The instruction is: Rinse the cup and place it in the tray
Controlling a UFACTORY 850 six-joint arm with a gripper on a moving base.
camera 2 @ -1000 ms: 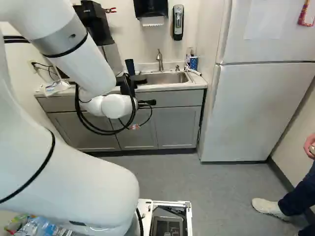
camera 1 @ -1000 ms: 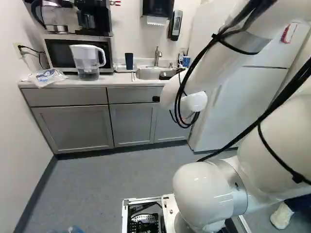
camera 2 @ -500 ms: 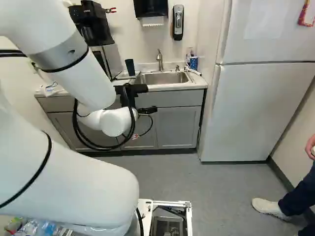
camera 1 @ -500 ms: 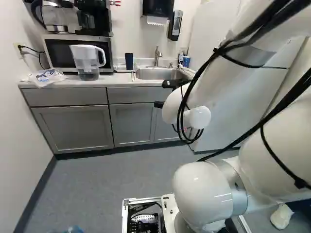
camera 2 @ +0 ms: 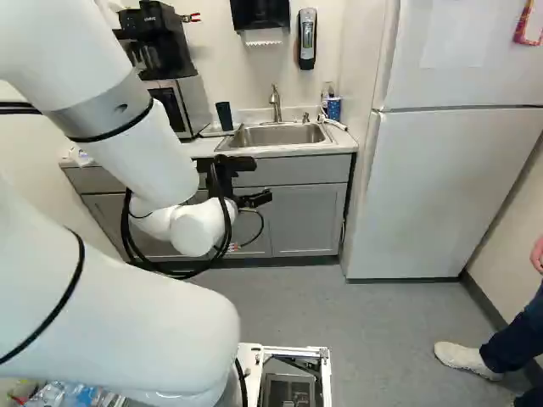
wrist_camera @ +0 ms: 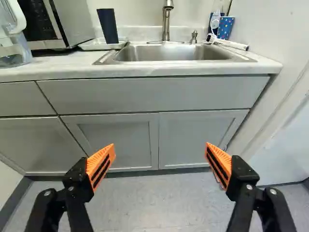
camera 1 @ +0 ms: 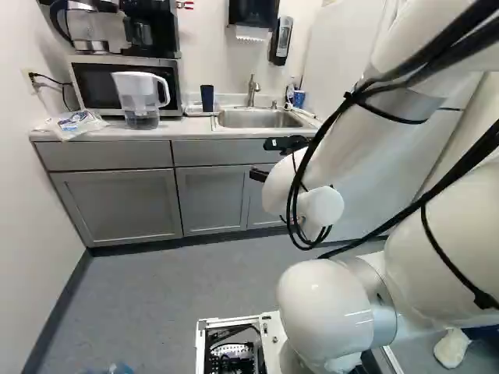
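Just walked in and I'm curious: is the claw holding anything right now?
Claw: open, holding nothing, with its orange pads wide apart.

The countertop [camera 1: 175,132] holds, left to right, a plastic bag [camera 1: 72,123], a microwave [camera 1: 92,84] with a pitcher [camera 1: 140,97] nearer, a white tray [wrist_camera: 91,46] and, far right, a spotted cup [wrist_camera: 225,28].

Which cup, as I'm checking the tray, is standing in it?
The plain dark cup, in the white tray between the microwave and sink; the spotted blue cup stands beyond the sink's other end.
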